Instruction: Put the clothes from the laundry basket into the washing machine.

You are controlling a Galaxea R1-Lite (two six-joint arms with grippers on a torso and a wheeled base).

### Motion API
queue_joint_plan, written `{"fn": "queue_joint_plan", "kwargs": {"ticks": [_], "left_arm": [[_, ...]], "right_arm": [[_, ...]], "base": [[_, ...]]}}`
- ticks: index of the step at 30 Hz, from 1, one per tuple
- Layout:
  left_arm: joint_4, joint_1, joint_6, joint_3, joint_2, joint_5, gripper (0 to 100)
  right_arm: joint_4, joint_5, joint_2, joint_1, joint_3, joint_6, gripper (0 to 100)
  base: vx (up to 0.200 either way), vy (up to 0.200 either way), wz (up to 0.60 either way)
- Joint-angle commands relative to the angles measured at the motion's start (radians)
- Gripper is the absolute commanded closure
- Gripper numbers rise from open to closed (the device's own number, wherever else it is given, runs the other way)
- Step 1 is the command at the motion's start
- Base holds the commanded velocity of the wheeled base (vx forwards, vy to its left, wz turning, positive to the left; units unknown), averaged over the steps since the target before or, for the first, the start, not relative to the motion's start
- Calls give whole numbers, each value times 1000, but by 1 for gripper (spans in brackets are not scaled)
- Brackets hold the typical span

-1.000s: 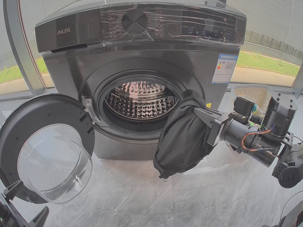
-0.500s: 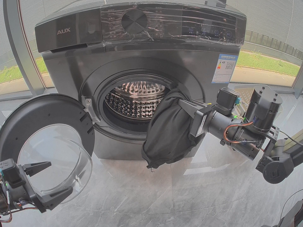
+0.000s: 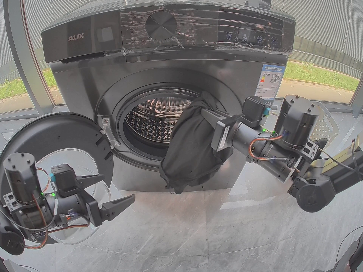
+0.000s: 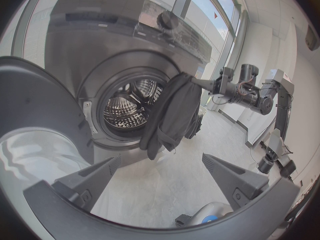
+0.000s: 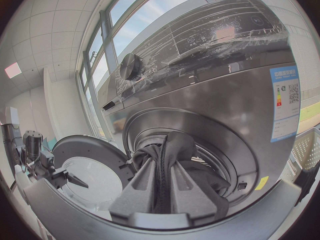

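the left gripper point(image 3: 118, 187) has been moved into view before the open door point(image 3: 56, 133), its jaws spread wide and nothing held. the drum point(image 3: 162, 121) looks empty where it can be seen. the garment point(image 3: 189, 148) has been carried leftward, from beside the opening to across its right rim, pinched tight in the right gripper point(image 3: 205, 112); it hangs outside yet, so insertion is judged close. the opening's right side is covered by cloth, and the basket point(image 3: 326, 124) is largely hidden behind the arm, its contents not discernible.
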Motion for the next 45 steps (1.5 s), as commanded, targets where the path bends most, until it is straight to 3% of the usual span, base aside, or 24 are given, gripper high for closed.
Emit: {"fn": "queue_joint_plan", "kwargs": {"ticks": [1,9,15,20,35,41,45], "left_arm": [[-22,-37,-16,-42,147,18,0],[-21,-75,-133,-87,209,-27,0],[-24,-91,-147,-140,308,-34,0],[-48,-92,-208,-188,368,-34,0],[-252,-91,-219,-243,597,-21,0],[-318,-91,-276,-269,597,-15,0],[-378,-91,-280,-268,595,-13,0]], "right_arm": [[-3,-8,58,0,-64,0,100],[-21,-8,98,7,-104,0,100],[-27,-8,95,9,-101,0,100],[-29,-8,91,13,-101,0,100],[-49,-8,87,35,-93,0,100],[-49,-8,87,35,-92,0,100],[-50,-8,90,35,-90,1,100]], "base": [[0,0,0],[0,0,0],[0,0,0],[0,0,0],[0,0,0],[0,0,0],[0,0,0]]}}
